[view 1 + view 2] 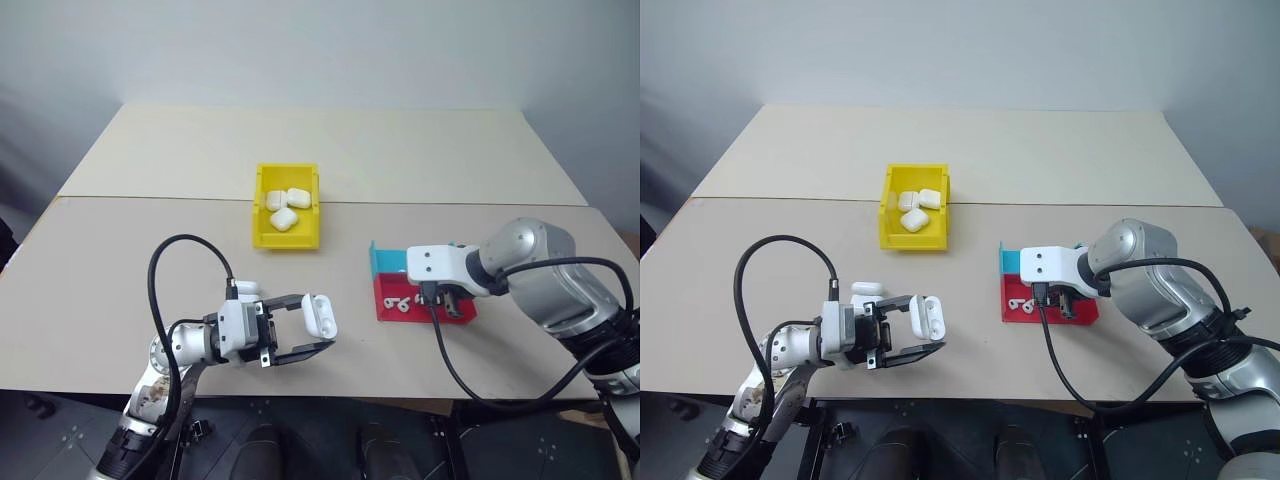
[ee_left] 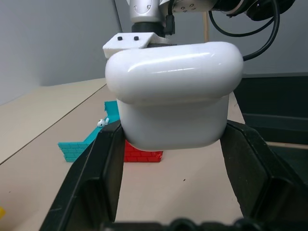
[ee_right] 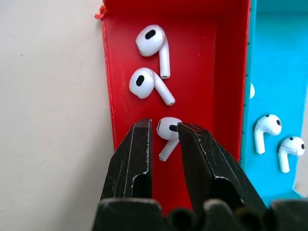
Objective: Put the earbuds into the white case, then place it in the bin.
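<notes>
Currently your left end effector (image 1: 322, 334) is clamped on the white case (image 1: 321, 313), lid flipped up, above the table (image 1: 420, 160). Your right end effector (image 3: 163, 137) straddles one of the earbuds (image 3: 166, 134) in the red tray (image 3: 211, 67), fingers (image 3: 137, 149) barely apart; the wrist view reveals more buds in the blue tray (image 3: 274, 57). Three glossy cases sit in the yellow bin (image 1: 258, 225).

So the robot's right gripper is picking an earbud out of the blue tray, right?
Not quite: the right gripper is over the red tray, its fingers on either side of an earbud there. The blue tray lies beside it. The right wrist view shows this.
</notes>
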Available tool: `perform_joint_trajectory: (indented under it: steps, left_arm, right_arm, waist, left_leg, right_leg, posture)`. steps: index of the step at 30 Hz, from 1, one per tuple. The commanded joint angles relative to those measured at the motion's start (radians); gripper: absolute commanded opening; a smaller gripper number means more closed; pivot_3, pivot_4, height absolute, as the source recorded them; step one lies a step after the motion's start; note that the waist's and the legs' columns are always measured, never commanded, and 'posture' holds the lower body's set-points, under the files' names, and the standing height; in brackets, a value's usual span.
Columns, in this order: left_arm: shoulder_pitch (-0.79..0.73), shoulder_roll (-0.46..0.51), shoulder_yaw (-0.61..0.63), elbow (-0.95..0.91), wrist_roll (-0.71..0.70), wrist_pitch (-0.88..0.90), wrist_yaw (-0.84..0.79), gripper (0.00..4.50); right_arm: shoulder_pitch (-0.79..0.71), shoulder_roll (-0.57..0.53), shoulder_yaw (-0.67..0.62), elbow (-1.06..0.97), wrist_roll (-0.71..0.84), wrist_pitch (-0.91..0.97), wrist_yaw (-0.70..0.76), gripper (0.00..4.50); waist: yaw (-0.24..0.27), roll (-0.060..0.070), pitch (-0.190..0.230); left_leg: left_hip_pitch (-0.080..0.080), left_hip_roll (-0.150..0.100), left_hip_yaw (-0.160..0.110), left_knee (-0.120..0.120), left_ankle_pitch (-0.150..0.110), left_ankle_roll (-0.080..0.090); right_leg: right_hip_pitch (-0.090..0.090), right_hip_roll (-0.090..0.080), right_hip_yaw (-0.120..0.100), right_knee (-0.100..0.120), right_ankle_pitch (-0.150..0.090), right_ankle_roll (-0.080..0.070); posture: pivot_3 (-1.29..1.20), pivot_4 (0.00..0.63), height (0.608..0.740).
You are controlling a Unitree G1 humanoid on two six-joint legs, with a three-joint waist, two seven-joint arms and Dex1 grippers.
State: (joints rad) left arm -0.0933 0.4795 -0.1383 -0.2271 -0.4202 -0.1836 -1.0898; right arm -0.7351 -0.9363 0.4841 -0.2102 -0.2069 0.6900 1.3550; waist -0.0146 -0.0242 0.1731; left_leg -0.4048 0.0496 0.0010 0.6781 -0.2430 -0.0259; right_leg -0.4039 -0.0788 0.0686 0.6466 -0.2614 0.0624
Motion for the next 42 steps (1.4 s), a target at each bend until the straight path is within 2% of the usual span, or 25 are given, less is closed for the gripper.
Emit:
perform_joint_trajectory:
  steps: [1, 3, 7, 23, 42]
  left_arm:
    - [-0.002, -0.004, -0.001, -0.036, 0.001, -0.012, 0.006, 2.72]
    - [-0.004, -0.007, -0.003, -0.031, 0.004, -0.017, 0.007, 2.72]
    - [-0.003, -0.01, -0.004, -0.036, 0.008, -0.013, 0.013, 2.72]
    - [-0.004, -0.004, -0.005, -0.056, 0.017, 0.01, 0.031, 2.72]
    - [0.003, -0.003, -0.014, -0.063, 0.026, 0.014, 0.048, 2.72]
  right_arm:
    - [-0.021, -0.01, -0.029, -0.011, -0.013, 0.003, -0.019, 1.17]
    - [-0.013, -0.019, -0.02, -0.007, -0.015, -0.017, -0.011, 1.34]
    - [-0.018, -0.001, -0.02, -0.001, -0.021, 0.009, -0.029, 2.41]
    - [-0.043, 0.042, 0.014, 0.091, -0.024, 0.112, -0.04, 2.41]
    - [-0.058, 0.069, 0.031, 0.092, 0.001, 0.184, -0.047, 2.41]
  waist:
    - [0.0, 0.0, 0.0]
    - [0.0, 0.0, 0.0]
    - [0.0, 0.0, 0.0]
    - [0.0, 0.0, 0.0]
    - [0.0, 0.0, 0.0]
  left_leg:
    - [0.0, 0.0, 0.0, 0.0, 0.0, 0.0]
    - [0.0, 0.0, 0.0, 0.0, 0.0, 0.0]
    - [0.0, 0.0, 0.0, 0.0, 0.0, 0.0]
    - [0.0, 0.0, 0.0, 0.0, 0.0, 0.0]
    - [0.0, 0.0, 0.0, 0.0, 0.0, 0.0]
  right_leg:
    - [0.0, 0.0, 0.0, 0.0, 0.0, 0.0]
    - [0.0, 0.0, 0.0, 0.0, 0.0, 0.0]
    - [0.0, 0.0, 0.0, 0.0, 0.0, 0.0]
    - [0.0, 0.0, 0.0, 0.0, 0.0, 0.0]
    - [0.0, 0.0, 0.0, 0.0, 0.0, 0.0]
  posture:
    - [0.0, 0.15, 0.74]
    - [0.0, 0.15, 0.74]
    - [0.0, 0.15, 0.74]
    - [0.0, 0.15, 0.74]
    - [0.0, 0.15, 0.74]
